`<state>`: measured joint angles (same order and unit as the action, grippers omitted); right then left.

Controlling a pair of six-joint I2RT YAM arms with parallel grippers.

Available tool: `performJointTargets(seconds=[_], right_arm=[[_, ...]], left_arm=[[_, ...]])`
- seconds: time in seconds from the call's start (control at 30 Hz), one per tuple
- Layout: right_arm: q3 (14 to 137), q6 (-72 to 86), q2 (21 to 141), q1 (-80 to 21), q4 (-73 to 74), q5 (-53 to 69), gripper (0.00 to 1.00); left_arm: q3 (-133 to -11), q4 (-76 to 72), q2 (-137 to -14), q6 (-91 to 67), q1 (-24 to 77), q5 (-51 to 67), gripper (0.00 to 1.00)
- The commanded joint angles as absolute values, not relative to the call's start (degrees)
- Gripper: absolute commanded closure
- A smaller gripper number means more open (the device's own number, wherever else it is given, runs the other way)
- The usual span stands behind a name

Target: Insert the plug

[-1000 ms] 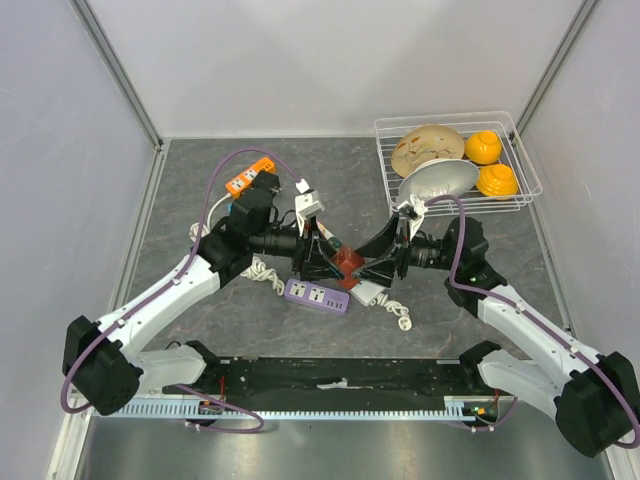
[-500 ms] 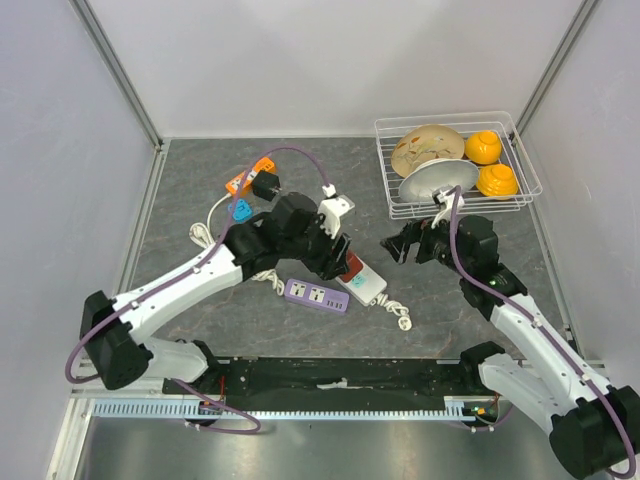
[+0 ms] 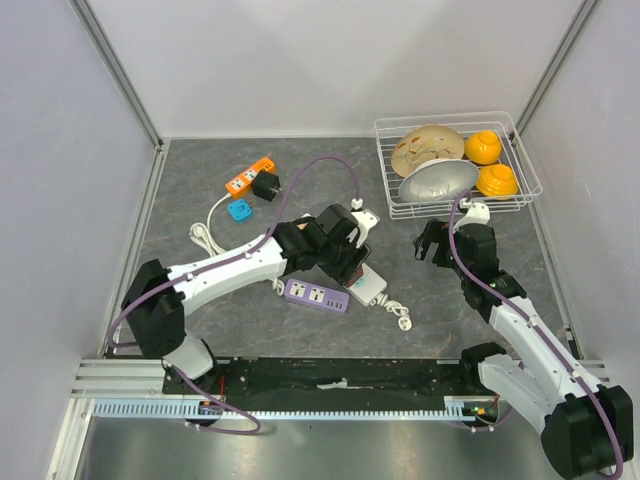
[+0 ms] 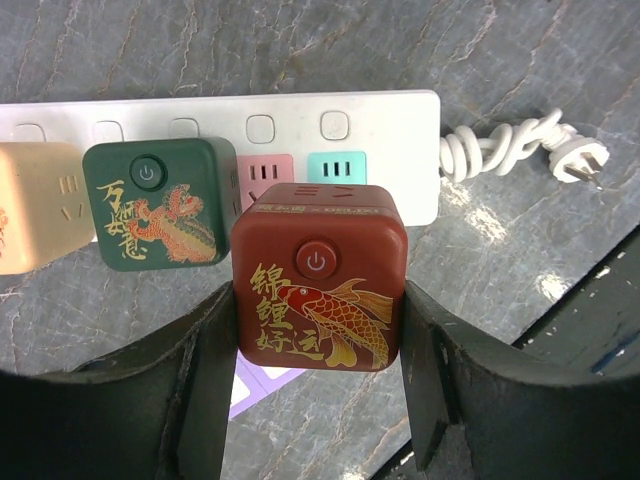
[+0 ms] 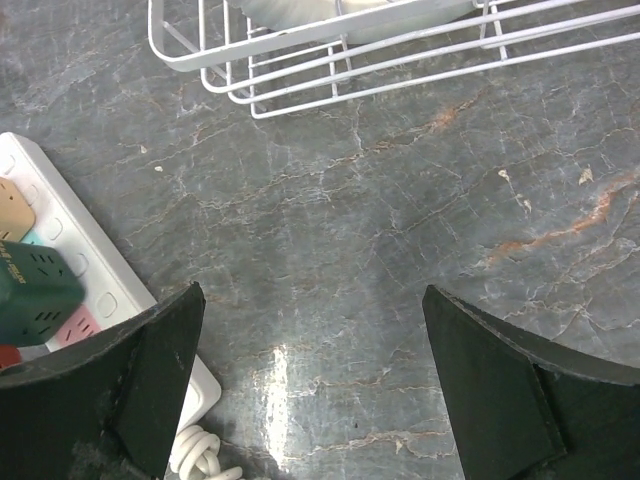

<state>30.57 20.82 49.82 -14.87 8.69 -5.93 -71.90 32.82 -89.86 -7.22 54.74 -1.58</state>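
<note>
My left gripper (image 3: 350, 262) is shut on a red cube plug (image 4: 320, 250) with a gold koi and a power button. It holds the plug over the right end of a white power strip (image 4: 390, 120), in front of the pink and teal sockets. The plug is not seated. A green cube plug (image 4: 160, 205) and a beige one (image 4: 35, 205) sit in the strip to its left. My right gripper (image 3: 428, 243) is open and empty above bare table, right of the strip's end (image 5: 60, 250).
A purple power strip (image 3: 317, 296) lies just left of the white one. An orange strip (image 3: 249, 175), a black adapter (image 3: 265, 185) and a blue plug (image 3: 239, 209) lie at the back left. A wire basket (image 3: 380, 150) with bowls stands at the back right.
The right gripper let go of the red plug and drew back to the right. The left gripper carried the plug down toward the white strip.
</note>
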Motion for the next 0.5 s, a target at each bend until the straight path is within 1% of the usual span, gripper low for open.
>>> performJointTargets(seconds=[0.0, 0.47], right_arm=[[29.9, 21.0, 49.0, -14.6, 6.0, -7.8, 0.02], [29.2, 20.6, 48.9, -14.4, 4.8, -6.6, 0.02]], left_arm=[[-75.7, 30.0, -91.9, -9.1, 55.4, -4.5, 0.98], [-76.8, 27.9, -96.3, -11.0, 57.5, -6.4, 0.98]])
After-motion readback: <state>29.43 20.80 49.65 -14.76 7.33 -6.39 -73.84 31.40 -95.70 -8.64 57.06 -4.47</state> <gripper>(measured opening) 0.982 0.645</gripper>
